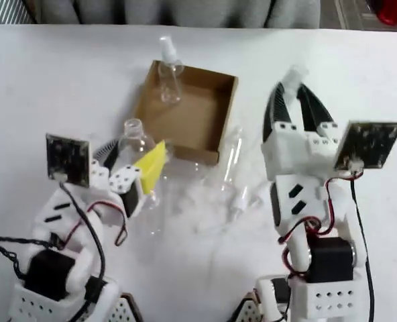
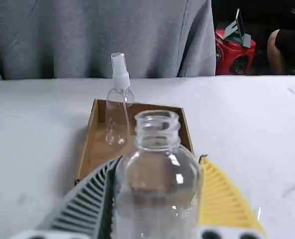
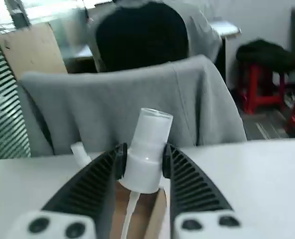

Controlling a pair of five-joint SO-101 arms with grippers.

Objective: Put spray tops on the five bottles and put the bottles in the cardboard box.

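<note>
Closest to the left wrist camera stands an uncapped clear bottle (image 2: pixel 156 179), its threaded neck open and upright; the left end effector (image 2: pixel 160 167) pinches it around the body, a grey ribbed finger on one side and a yellow ribbed finger on the other, both pressed against the plastic; in the high view this held bottle sits just beside the near left corner of the cardboard box (image 1: pixel 229 111); the box lies open-topped on the white table (image 1: pixel 64 80), between the two arms and a little farther out; inside it, at the far left corner, a capped bottle (image 1: pixel 170 84) stands upright with its white spray top already on; the right end effector (image 3: pixel 143 152) is closed on a loose spray top (image 3: pixel 148 144), its black ribbed fingers gripping the white collar while the nozzle sticks up above the fingertips and the thin dip tube hangs down between them; in the high view this end effector is to the right of the box, apart from it; a cluster of clear bottles (image 1: pixel 231 161) lies on its side on the table just beside the box's near wall, too transparent against the white surface to count; grey fabric (image 2: pixel 87 35) hangs behind the far table edge.
</note>
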